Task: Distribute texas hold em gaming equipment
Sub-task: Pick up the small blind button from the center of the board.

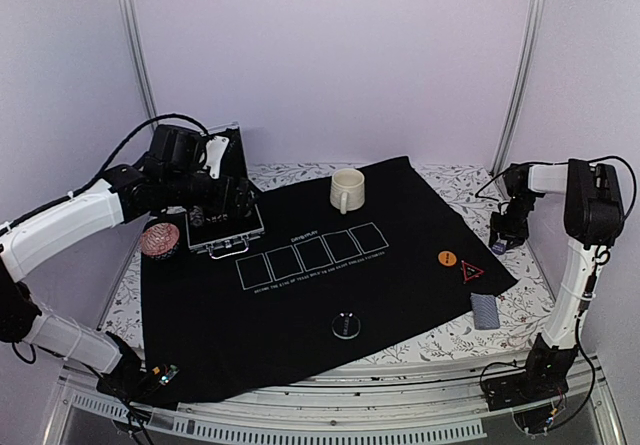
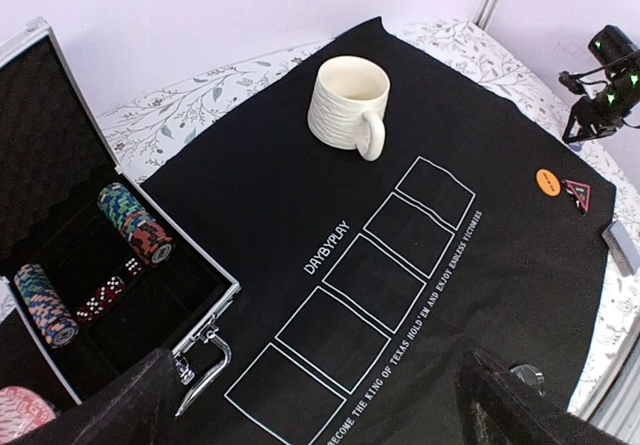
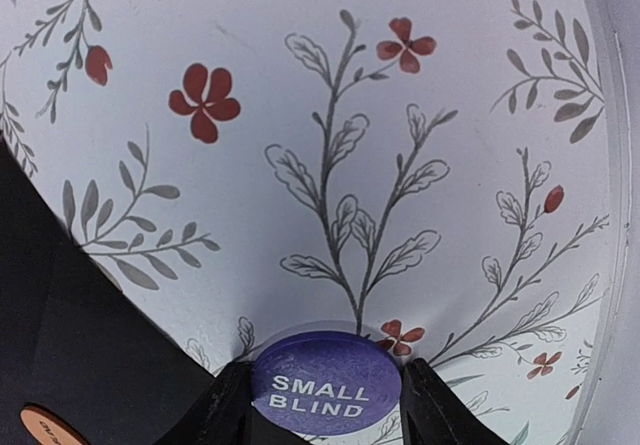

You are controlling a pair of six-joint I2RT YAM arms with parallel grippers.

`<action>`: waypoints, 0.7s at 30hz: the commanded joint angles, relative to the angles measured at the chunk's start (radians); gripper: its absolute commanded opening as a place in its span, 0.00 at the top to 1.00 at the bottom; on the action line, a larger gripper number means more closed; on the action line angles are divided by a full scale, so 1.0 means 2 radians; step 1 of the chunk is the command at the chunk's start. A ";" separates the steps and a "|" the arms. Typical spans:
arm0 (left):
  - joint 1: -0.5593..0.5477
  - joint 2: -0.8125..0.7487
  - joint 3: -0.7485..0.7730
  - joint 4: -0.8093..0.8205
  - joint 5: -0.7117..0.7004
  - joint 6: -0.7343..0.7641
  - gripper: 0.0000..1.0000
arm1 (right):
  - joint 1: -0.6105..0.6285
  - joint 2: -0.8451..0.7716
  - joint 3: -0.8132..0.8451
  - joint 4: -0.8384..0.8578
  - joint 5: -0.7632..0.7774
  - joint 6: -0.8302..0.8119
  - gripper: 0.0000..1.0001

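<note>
My right gripper is at the mat's right edge, over the floral cloth. In the right wrist view its fingertips press both sides of a purple disc marked SMALL BLIND. An orange disc and a red-edged triangle lie on the black mat. A grey-blue card deck lies at the mat's right corner. A dark disc lies near the front. My left gripper is open and empty above the open chip case. The case holds striped chip rows and dice.
A cream mug stands at the mat's far middle, also in the left wrist view. A pink patterned bowl stands left of the case. Five white card outlines cross the mat's centre. The raised table rim runs close on the right.
</note>
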 commanded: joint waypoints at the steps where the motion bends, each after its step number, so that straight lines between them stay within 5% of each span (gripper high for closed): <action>1: 0.006 -0.020 0.015 -0.012 0.003 -0.003 0.02 | 0.000 0.012 -0.020 -0.009 -0.024 -0.005 0.50; 13: 0.006 -0.061 0.015 -0.037 -0.026 0.018 0.02 | 0.000 0.004 -0.015 -0.022 -0.021 0.009 0.47; 21: 0.006 -0.065 0.012 -0.036 -0.028 0.020 0.02 | 0.000 0.008 -0.023 -0.019 -0.018 0.016 0.63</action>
